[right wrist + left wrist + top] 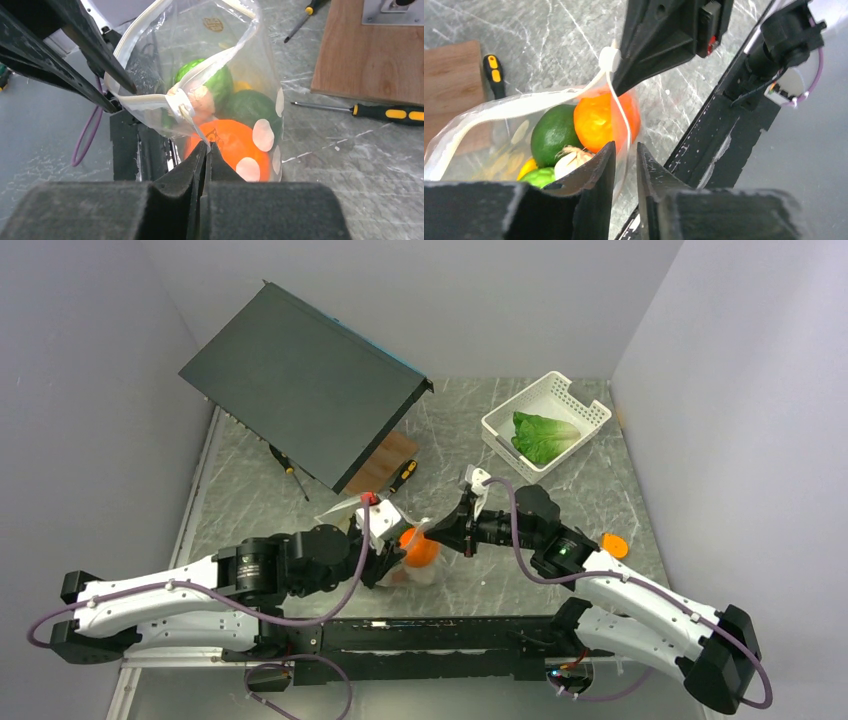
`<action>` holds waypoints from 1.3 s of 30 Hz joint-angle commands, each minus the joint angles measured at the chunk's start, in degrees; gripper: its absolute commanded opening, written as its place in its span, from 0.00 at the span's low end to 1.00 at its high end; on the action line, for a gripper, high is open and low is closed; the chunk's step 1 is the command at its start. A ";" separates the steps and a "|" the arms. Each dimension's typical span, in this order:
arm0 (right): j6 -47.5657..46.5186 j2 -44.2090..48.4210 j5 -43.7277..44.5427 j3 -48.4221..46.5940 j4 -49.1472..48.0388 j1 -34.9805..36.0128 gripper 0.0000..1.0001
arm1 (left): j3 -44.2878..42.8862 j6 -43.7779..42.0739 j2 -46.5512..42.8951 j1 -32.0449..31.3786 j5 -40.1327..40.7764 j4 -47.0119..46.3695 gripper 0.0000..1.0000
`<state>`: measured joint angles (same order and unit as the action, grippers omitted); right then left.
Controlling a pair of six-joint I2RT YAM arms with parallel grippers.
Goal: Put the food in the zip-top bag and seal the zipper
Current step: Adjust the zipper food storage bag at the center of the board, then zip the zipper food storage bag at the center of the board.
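The food is in. The bag (418, 562) hangs between the two arms at the middle of the table, just ahead of their bases, and through the clear plastic show an orange (596, 120), a green fruit (551, 132) and a pale piece (571, 157) packed together. So the loading looks done, and sealing is the step in hand.

The right gripper (207, 150) is clamped tight on the zipper (145, 100), pinching the strip just below a small white nub (180, 107) where its two sides meet. The left gripper (626, 165) shows only a narrow slit, with the bag's edge running down into it. Whether it actually pinches the plastic cannot be told.

Beyond the nub the mouth gapes in a wide loop. The next move probably calls for one side to anchor the end while the other runs along the strip, pressing both sides together.

A green leaf (545, 436) lies in the white basket (500, 425) at the far right, and an orange piece (613, 543) sits beside the right arm, both outside the bag.

As for writing, there is a small gold mark (212, 23) on the bag, too small to read. Nothing else is legible.
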<state>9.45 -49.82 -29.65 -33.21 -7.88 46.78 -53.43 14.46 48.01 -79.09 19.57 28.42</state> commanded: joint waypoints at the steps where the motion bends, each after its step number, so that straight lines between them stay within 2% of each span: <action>1: 0.23 1.18 -3.73 -1.30 -3.57 -1.72 0.00 | -5.20 4.85 -0.77 2.45 3.48 3.66 0.35; 4: 0.47 1.35 -5.05 -0.99 -3.69 -2.01 0.00 | -6.60 5.90 -1.03 6.06 -2.45 2.11 0.58; 6: 0.61 1.46 -6.16 -0.82 -3.72 -2.22 0.00 | -8.55 5.55 0.09 8.69 -6.37 1.50 0.66; 11: 0.57 1.69 -7.89 -1.00 -3.19 -2.38 0.00 | -17.06 4.86 6.62 17.54 -17.01 5.18 0.70; 15: 0.01 1.20 -9.08 -1.82 -1.90 -2.49 0.00 | -20.55 -0.19 11.48 21.11 -27.27 6.36 0.71; 17: -0.50 0.95 -9.84 -2.41 -0.79 -2.63 0.00 | -20.81 -2.89 13.10 22.49 -30.96 6.28 0.70; 20: -1.35 1.43 -10.25 -3.02 1.13 -2.81 0.00 | -21.28 -6.45 14.78 23.15 -34.59 6.76 0.63; 27: -1.05 2.58 -10.31 -2.06 1.10 -3.29 0.00 | -18.85 -8.29 15.45 23.19 -38.06 4.25 0.39; 36: -1.50 1.36 -11.24 -2.87 1.22 -3.65 0.00 | -14.93 -6.75 14.90 23.16 -42.87 0.13 0.39; 39: -1.24 1.14 -11.86 -3.12 1.03 -3.72 0.00 | -13.88 -6.28 14.46 23.11 -42.26 -0.31 0.28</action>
<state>8.99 -48.58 -39.48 -33.61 -4.73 43.33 -68.25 7.92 64.20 -56.05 -20.75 31.44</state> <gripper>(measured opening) 0.007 0.331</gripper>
